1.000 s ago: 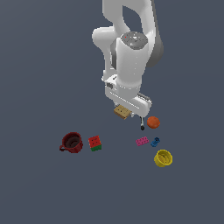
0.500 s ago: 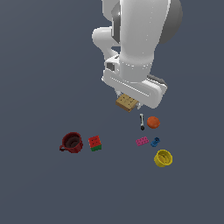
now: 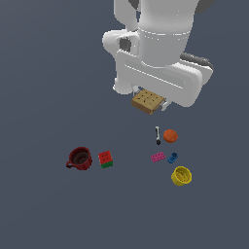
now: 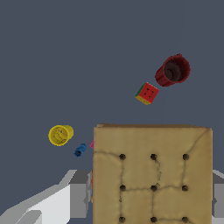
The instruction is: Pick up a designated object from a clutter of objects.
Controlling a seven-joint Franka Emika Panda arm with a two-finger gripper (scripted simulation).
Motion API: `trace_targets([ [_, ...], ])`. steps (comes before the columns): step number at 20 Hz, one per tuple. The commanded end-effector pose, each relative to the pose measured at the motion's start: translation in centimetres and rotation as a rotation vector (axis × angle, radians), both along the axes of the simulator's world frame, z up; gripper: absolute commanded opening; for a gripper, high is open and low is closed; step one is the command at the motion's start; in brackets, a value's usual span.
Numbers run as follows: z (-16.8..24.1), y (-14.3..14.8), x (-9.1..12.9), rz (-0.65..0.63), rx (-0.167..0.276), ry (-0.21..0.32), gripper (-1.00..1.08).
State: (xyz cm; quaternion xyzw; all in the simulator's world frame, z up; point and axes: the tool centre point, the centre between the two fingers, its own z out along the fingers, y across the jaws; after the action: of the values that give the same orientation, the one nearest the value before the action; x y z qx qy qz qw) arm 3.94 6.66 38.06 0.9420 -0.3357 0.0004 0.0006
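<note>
The designated object, a flat tan square (image 3: 148, 101) with dark dots on its face, hangs in the air well above the surface, held under the white hand. My gripper (image 3: 149, 103) is shut on it; in the wrist view the tan square (image 4: 152, 174) fills the lower right of the frame between the grey fingers (image 4: 78, 199). The rest of the clutter lies below: a dark red mug (image 3: 79, 158), a red-green cube (image 3: 105, 159), a pink brick (image 3: 157, 157), a blue piece (image 3: 172, 157), a yellow cup (image 3: 181, 175), an orange ball (image 3: 169, 135) and a black-and-white marker (image 3: 157, 135).
In the wrist view the mug (image 4: 173, 71), the cube (image 4: 147, 93), the yellow cup (image 4: 60, 134) and the blue piece (image 4: 79, 150) show far beneath the held square. The white arm (image 3: 158, 44) rises over the scene in the exterior view.
The arm has risen with the tan square in its grip, so the hand and square appear larger and higher. The items on the surface have not moved.
</note>
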Motion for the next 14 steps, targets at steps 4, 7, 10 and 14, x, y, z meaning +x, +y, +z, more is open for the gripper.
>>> trace_targets([
  [4, 2.7, 0.2, 1.1, 0.001, 0.001, 0.000, -1.00],
  [7, 3.7, 0.3, 1.6, 0.001, 0.001, 0.000, -1.00],
  [10, 4.3, 0.3, 1.9, 0.001, 0.001, 0.000, -1.00],
  [14, 4.8, 0.3, 2.1, 0.001, 0.001, 0.000, -1.00],
])
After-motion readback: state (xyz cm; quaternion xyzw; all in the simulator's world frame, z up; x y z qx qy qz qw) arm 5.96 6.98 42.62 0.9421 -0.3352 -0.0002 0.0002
